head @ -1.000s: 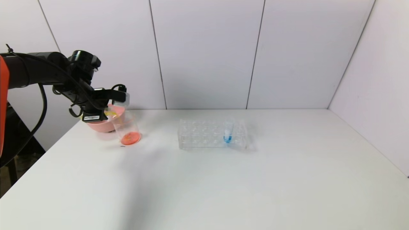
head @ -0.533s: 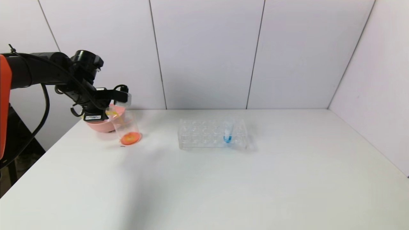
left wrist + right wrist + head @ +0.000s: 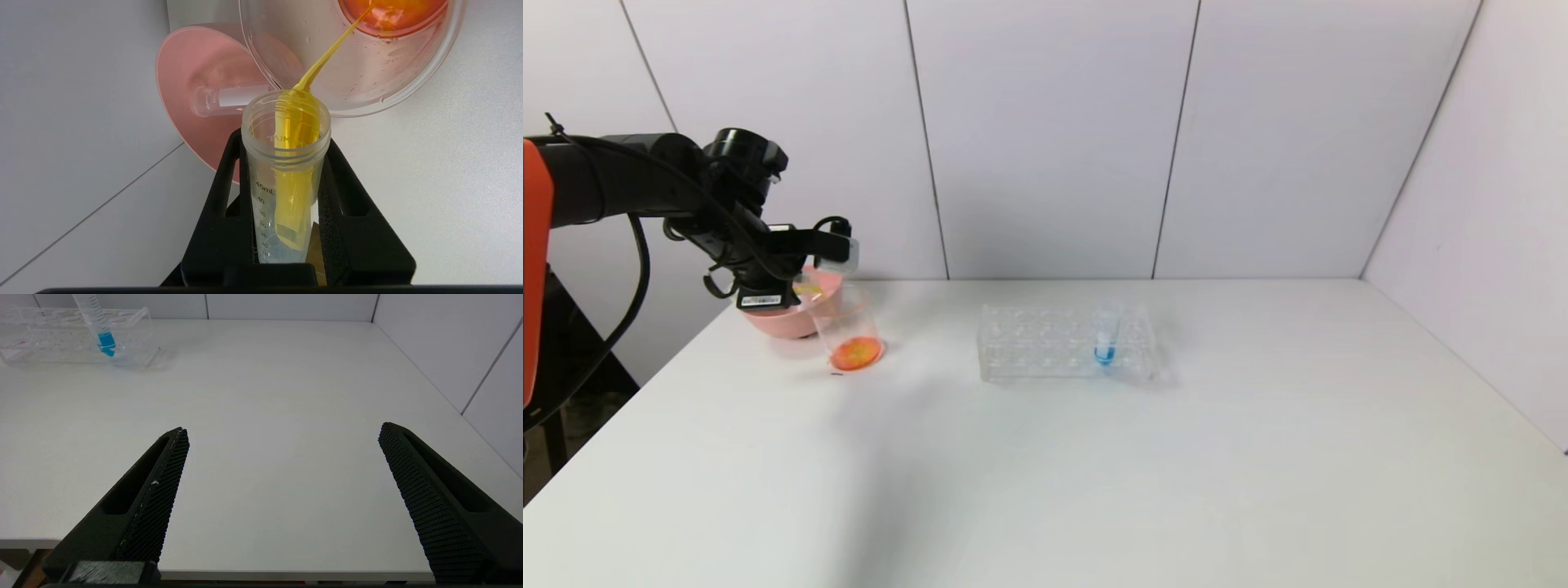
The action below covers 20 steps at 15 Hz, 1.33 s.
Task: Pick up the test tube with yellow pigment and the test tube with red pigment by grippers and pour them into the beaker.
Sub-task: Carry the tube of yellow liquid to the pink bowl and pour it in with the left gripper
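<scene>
Left claw [image 3: 286, 196] clamped on the yellow tube [image 3: 286, 163], held tipped over the beaker [image 3: 843, 327] at left of the head view, mouth at the beaker rim. A yellow stream [image 3: 331, 49] runs from the tube mouth into the beaker, joining an orange-red pool [image 3: 856, 354] at the bottom. Beaker stands on the desk [image 3: 1045, 457], touching or just in front of the pink bowl [image 3: 780, 322]; which, cannot tell. An empty clear tube [image 3: 229, 100] lies in the bowl. Rack [image 3: 1066, 343] at centre of the head view holds one upright blue tube [image 3: 1104, 339]. Right claw [image 3: 282, 457] spread wide, empty, above the near desk edge, well apart from the rack.
</scene>
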### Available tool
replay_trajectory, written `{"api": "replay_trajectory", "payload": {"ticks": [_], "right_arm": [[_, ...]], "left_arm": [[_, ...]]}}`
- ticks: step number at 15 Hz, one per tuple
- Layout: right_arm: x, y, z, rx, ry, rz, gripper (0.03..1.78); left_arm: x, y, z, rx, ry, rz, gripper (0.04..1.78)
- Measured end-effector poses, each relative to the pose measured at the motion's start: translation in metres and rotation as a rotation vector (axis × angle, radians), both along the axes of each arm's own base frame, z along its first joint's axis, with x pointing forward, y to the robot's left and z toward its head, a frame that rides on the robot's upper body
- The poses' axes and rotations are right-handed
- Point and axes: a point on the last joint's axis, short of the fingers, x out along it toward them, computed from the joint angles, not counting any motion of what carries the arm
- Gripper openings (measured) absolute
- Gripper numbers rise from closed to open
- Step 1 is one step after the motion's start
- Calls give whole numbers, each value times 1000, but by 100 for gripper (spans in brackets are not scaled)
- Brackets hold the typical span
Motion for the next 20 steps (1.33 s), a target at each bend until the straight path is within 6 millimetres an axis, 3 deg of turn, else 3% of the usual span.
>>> {"api": "replay_trajectory", "payload": {"ticks": [20], "right_arm": [[0,0,0,0,0,0,170]], "left_arm": [[1,-11,-1,55,1,12,46]]}}
